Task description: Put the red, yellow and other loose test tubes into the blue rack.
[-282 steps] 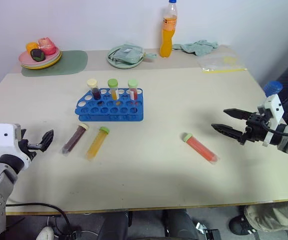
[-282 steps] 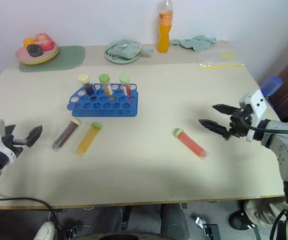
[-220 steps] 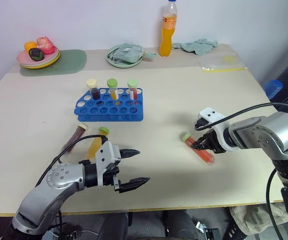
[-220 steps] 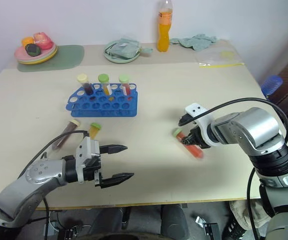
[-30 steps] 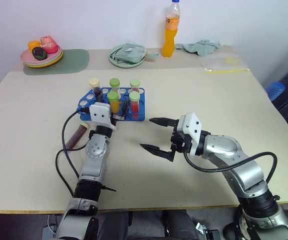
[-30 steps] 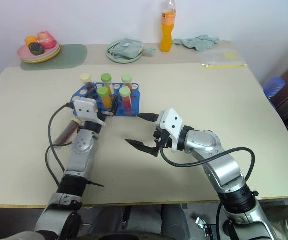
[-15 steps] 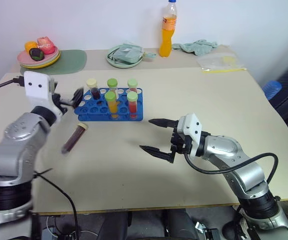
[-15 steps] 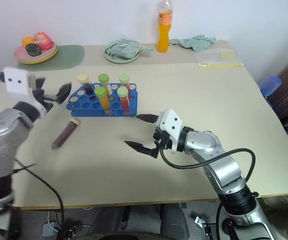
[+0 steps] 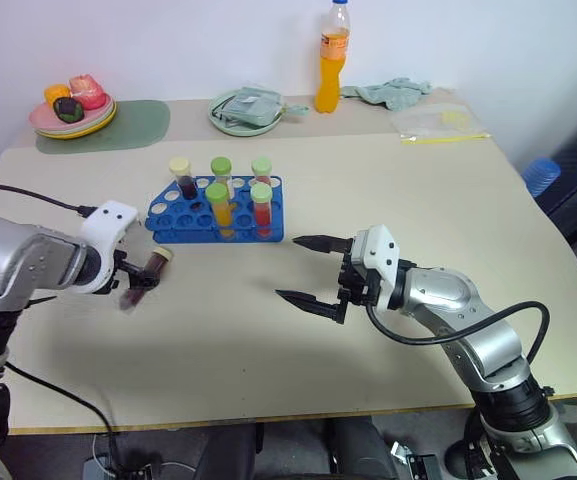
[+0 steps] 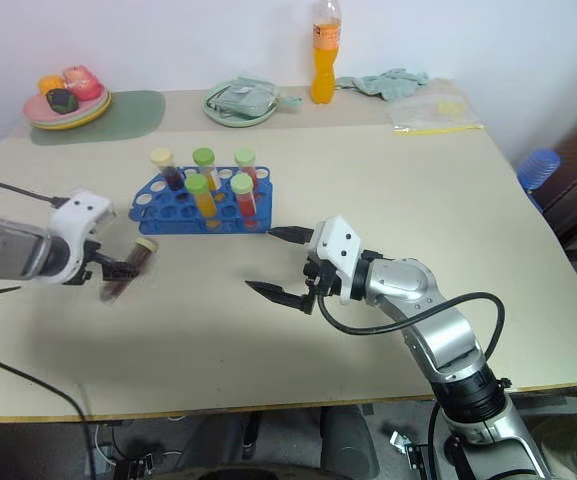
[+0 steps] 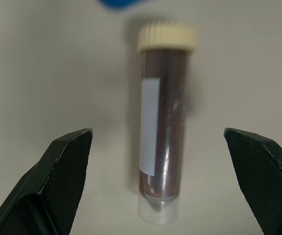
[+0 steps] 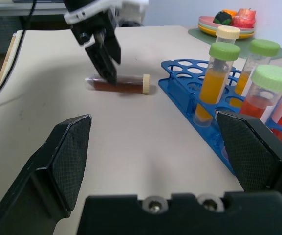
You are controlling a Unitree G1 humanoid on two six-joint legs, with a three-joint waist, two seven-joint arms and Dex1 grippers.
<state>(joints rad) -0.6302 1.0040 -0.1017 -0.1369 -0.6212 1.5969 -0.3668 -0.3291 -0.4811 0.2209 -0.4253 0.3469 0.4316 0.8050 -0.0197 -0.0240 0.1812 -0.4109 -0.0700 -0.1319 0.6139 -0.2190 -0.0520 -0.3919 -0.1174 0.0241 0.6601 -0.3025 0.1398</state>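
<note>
maroon tube [image 11: 161, 142], blank white label

Left gripper [image 9: 136, 283] angled down — right gripper [image 9: 308, 270] level; jaws spread.

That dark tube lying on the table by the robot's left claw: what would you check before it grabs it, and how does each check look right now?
1. Left gripper open, jaws wide: ok.
2. Dark maroon tube lying between the open fingers, not yet gripped: ok.
3. Tube's cream cap on: ok.
4. Blue rack has free holes: ok.
5. Right gripper open, holding nothing, apart from the tube: ok.
6. Fingers low enough to close on the tube: cannot tell.
</note>
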